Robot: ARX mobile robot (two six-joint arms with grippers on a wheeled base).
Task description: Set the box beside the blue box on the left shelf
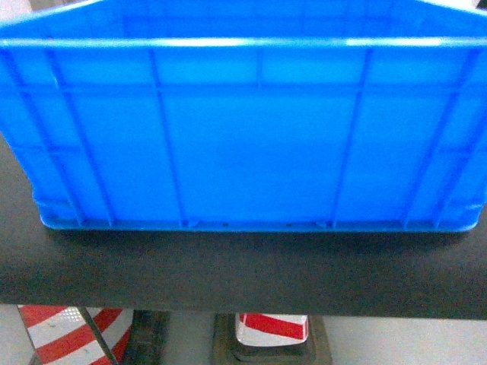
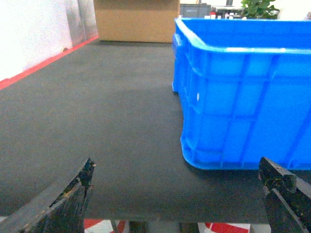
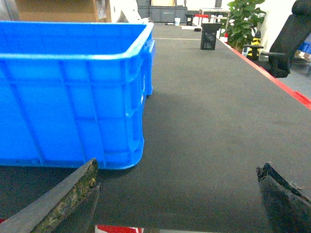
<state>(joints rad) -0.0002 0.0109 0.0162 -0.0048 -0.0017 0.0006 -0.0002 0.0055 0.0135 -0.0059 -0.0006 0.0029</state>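
On the dark table (image 1: 228, 274): box (image 1: 251, 137), long axis left-right. Left gripper (image 2: 180, 194) and right gripper (image 3: 177, 194) near its ends, equally close, jaws spread, empty.

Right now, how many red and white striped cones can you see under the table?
2. One cone shows at the bottom left under the table edge, another cone near the middle. More may be hidden.
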